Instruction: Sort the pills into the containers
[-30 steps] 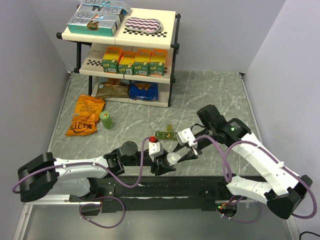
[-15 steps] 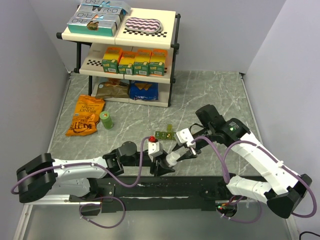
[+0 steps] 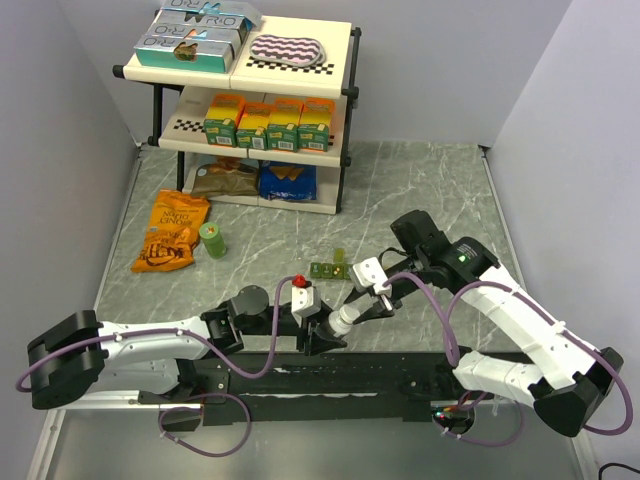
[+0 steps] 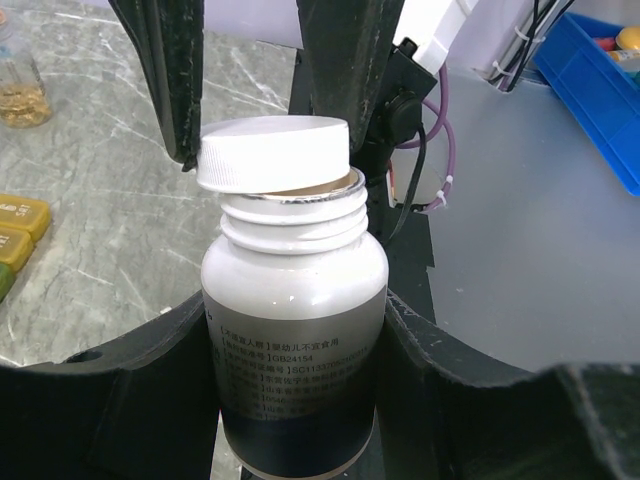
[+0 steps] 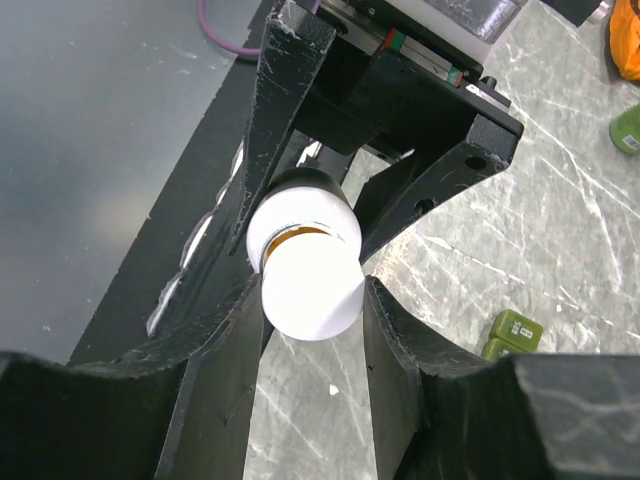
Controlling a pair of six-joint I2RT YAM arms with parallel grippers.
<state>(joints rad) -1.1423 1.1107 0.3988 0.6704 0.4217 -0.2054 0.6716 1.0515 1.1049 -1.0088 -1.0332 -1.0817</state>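
Gripping pill bottle (image 4: 295, 300) round its label band, left gripper (image 4: 297, 340) sits part-closed while right gripper (image 5: 312, 285) pinches the loose cap (image 4: 272, 152) by its rim; bottle's probably rigid, light, slick, so hold mid-body; containers (image 3: 328, 269) lie on the table (image 3: 430, 190) just beyond.

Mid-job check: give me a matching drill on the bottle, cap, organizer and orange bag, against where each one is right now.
Things:
1. bottle
2. cap
3. organizer
4. orange bag

Places:
A. flat on the table, left side, near the shelf
B. in the right gripper, tilted at the bottle's mouth
C. in the left gripper
D. on the table just beyond both grippers

Pairs: 1-C, 2-B, 3-D, 4-A
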